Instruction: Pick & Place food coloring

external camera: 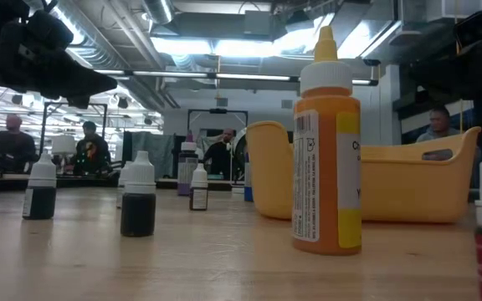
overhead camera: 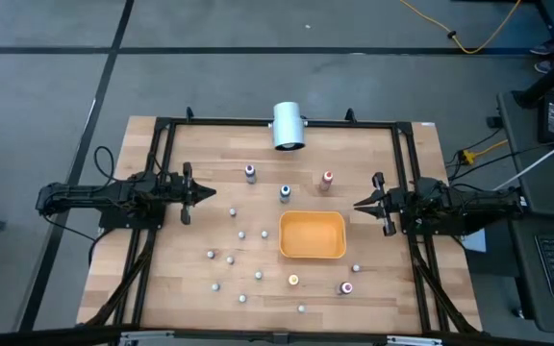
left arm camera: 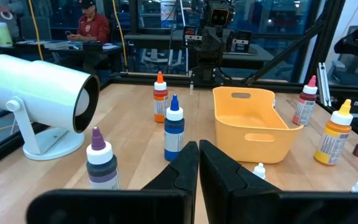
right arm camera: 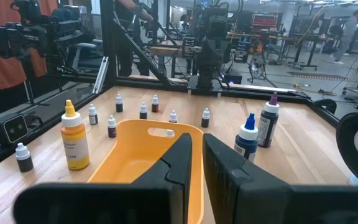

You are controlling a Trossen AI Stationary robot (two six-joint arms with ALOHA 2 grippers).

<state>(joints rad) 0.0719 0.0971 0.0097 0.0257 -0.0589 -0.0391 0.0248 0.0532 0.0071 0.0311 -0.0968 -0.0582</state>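
The orange-yellow tray (overhead camera: pixel 312 235) sits on the wooden tabletop (overhead camera: pixel 162 279), and the food coloring (overhead camera: pixel 285 192) is scattered around it: three larger bottles stand beyond it toward the white cylinder (overhead camera: pixel 288 126), many tiny ones lie spread on the left arm's side of it, and a few more stand at its near side. The high view shows mostly caps; the left wrist view reveals bodies (purple (left arm camera: pixel 100 163), blue (left arm camera: pixel 174 127), orange (left arm camera: pixel 160 98) and a yellow one (left arm camera: pixel 334 133) beside the tray (left arm camera: pixel 250 123)). The low view shows the yellow bottle (external camera: pixel 327 150) upright just in front of the tray (external camera: pixel 408 184), with people in the room behind.

The left tool (overhead camera: pixel 203 193) hangs well to the left of the tray, fingers pressed together, holding nothing. The right tool (overhead camera: pixel 359 206) hangs just right of the tray, its fingers nearly together with a thin gap, also empty; its own view looks down into the tray (right arm camera: pixel 135 162).
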